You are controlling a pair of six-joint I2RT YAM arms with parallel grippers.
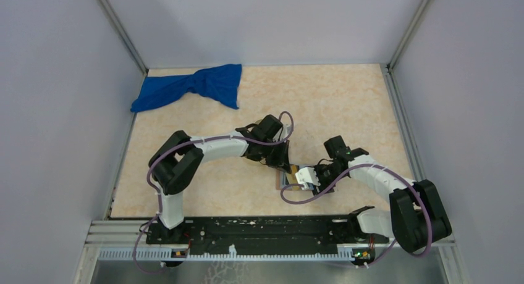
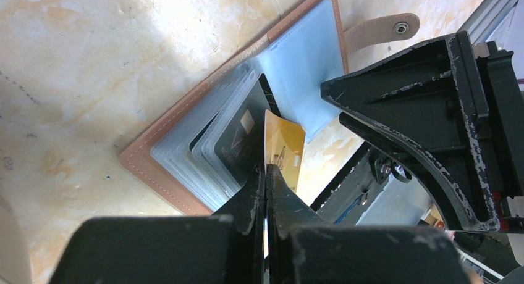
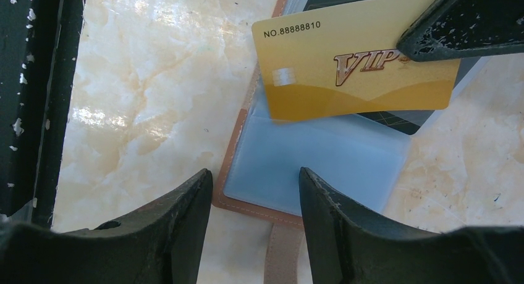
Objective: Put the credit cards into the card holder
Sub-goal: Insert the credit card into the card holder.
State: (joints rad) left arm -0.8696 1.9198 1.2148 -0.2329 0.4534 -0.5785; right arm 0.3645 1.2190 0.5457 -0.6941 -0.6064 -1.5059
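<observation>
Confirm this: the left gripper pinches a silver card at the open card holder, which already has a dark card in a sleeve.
Wrong colour: the left gripper pinches a gold card, not a silver one; the right wrist view shows it. The card holder is open, a dark card in a sleeve.

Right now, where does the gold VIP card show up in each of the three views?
Top external: a small gold strip at the card holder.
Left wrist: gold VIP card at centre, seen nearly edge-on, pinched by the left gripper.
Right wrist: upper centre, printed face to the camera.
Shared landmark: the open card holder's blue-grey sleeves.
</observation>
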